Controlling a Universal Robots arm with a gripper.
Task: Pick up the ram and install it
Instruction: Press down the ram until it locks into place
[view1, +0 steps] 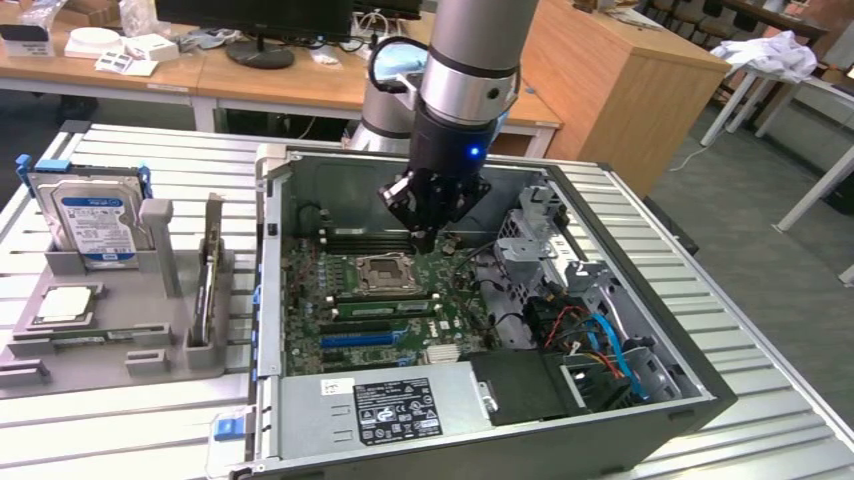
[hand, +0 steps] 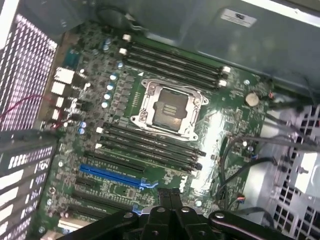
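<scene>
The arm (view1: 467, 70), a grey cylinder with a silver wrist band and a small blue light, stood almost straight down into the open computer case (view1: 694, 385). Its black claw (view1: 424, 240) hung just above the green motherboard (view1: 387, 320), near the far edge of the board beside the upper row of dark memory slots (view1: 367, 240). The claw was clenched, its two fingers pressed together with nothing between them; in the wrist view the fingers (hand: 169, 197) met as one narrow black tip over the board.

The ram (view1: 211, 270), a long thin stick, stood on edge in a grey moulded holder (view1: 134, 345) on the ribbed metal table (view1: 120, 420), outside the case on the exterior view's left and well apart from the claw. Next to it in the same holder stood a silver hard drive (view1: 96, 220) with a blue label, upright, and a square metal CPU chip (view1: 64, 305) lay flat nearer the table's front edge.

On the motherboard the CPU socket (hand: 167, 109) showed as a square steel frame around a dark centre, with black slots on both sides of it and a blue slot (hand: 112, 175) further along. A silver-grey power supply (view1: 400, 405) with a printed label filled the near corner of the case, and orange and blue cables (view1: 601, 340) curled beside the perforated metal drive cage (view1: 547, 240).
</scene>
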